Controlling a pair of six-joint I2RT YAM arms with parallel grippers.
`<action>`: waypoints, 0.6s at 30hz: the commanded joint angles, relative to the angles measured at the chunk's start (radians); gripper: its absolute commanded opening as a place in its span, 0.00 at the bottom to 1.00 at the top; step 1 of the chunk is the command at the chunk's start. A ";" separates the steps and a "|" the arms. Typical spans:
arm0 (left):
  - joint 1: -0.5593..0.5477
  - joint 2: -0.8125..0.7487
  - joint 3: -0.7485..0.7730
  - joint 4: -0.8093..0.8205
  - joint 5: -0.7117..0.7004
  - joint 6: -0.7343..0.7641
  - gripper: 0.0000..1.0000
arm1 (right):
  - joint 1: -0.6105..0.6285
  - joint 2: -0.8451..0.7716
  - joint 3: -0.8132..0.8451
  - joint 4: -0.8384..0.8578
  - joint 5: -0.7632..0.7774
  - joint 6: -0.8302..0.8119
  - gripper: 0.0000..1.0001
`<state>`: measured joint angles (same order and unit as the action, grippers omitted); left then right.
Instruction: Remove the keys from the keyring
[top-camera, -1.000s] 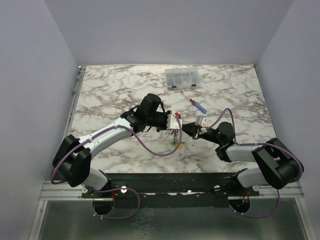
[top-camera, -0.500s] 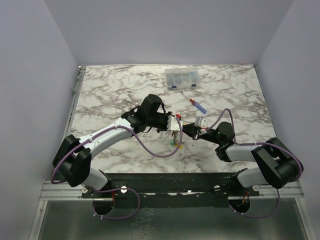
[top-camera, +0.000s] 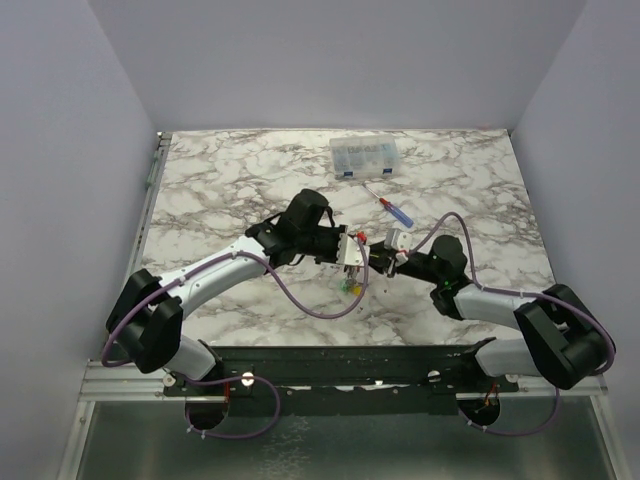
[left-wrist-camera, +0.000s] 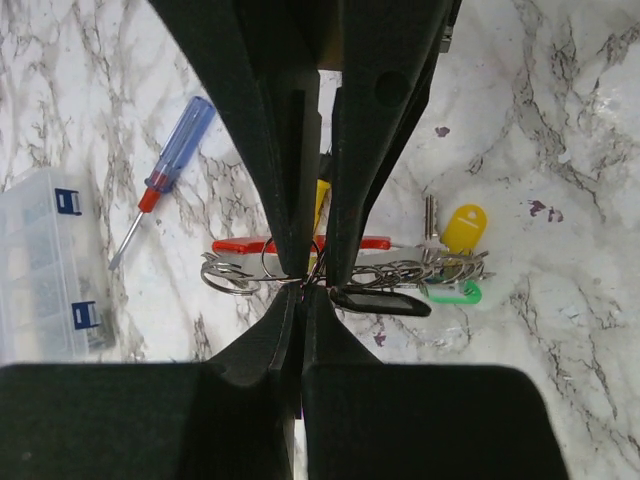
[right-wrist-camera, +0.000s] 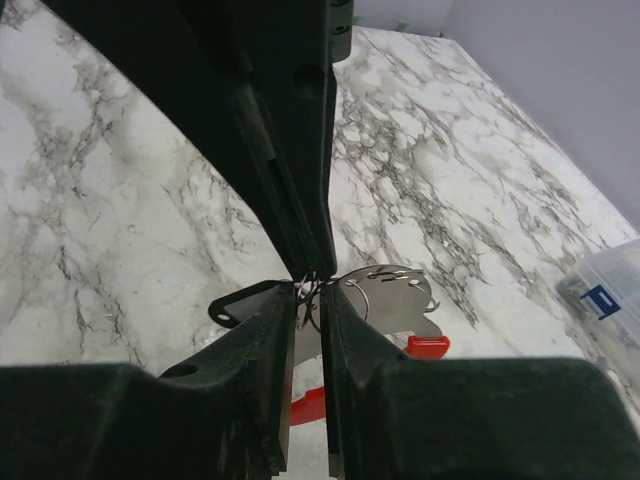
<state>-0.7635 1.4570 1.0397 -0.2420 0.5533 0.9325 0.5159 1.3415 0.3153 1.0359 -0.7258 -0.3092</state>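
left end effector (left-wrist-camera: 305, 285): yours is clenched, fingertips pressed together on the thin wire loops at the silvery part of the keyring (left-wrist-camera: 240, 244). it reaches in from the left-hand side of the table (top-camera: 220, 190).
right end effector (right-wrist-camera: 308, 290): its fingers (right-wrist-camera: 340, 340) stand a narrow slit apart, tips at the same tangle of wire loops. from your wrist view it looks released rather than clamped, though the tips are too crowded to be sure.
meeting point: you see both end effectors tip to tip near the middle of the table, somewhat closer to the near edge than the far one.
keyring: red curved band running crosswise behind your left fingertips, with the silvery metal part just in front of it. in the right wrist view the flat silvery piece shows just beyond the tips, with a bit of red below it.
keys (left-wrist-camera: 440, 272): bunched on the loops to one side of the left fingertips. you can pick out a yellow tag, a green tag, a black head and one bare silvery key.
screwdriver (left-wrist-camera: 170, 175): blue-and-red handle, lying on the marble between the end effectors and the far edge, apart from the keyring.
parts box (left-wrist-camera: 40, 255): clear plastic with blue latches, near the far edge, right of the middle.
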 joint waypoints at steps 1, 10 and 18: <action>-0.032 -0.008 0.052 -0.040 -0.072 0.093 0.00 | 0.001 -0.056 0.056 -0.213 0.026 -0.060 0.24; -0.080 0.001 0.073 -0.084 -0.146 0.145 0.00 | 0.001 -0.084 0.086 -0.327 0.037 -0.079 0.25; -0.131 0.005 0.066 -0.106 -0.240 0.224 0.00 | 0.000 -0.070 0.129 -0.374 0.050 -0.070 0.17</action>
<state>-0.8612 1.4590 1.0809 -0.3428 0.3599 1.0889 0.5159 1.2648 0.4000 0.7136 -0.7143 -0.3759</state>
